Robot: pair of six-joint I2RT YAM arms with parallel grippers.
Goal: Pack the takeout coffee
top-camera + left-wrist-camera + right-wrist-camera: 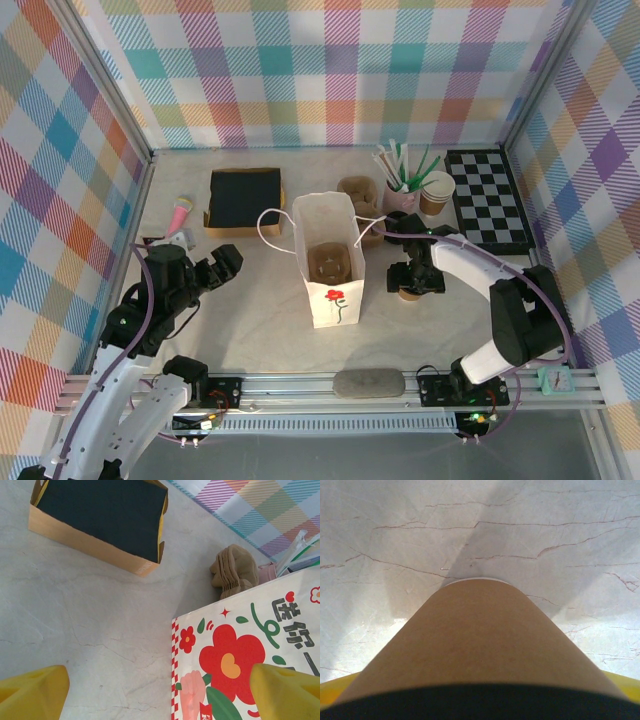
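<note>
The takeout coffee (475,640) stands upright on the pale marbled worktop (90,630), right of centre and about midway between the near and far edges, its black lid (480,706) on. It is near the right side of the white paper bag (330,262) but apart from it. The right arm's fingers (630,685) flank the cup on both sides, spread about as wide as the cup. Whether they press on it cannot be told. The left arm's fingers (32,692) are spread wide with nothing between them, left of the bag, whose red flower print faces the left wrist camera. Toward the far edge lie a black-lined box (243,195), a pink cup of straws (400,192) and a checkered board (487,200).
</note>
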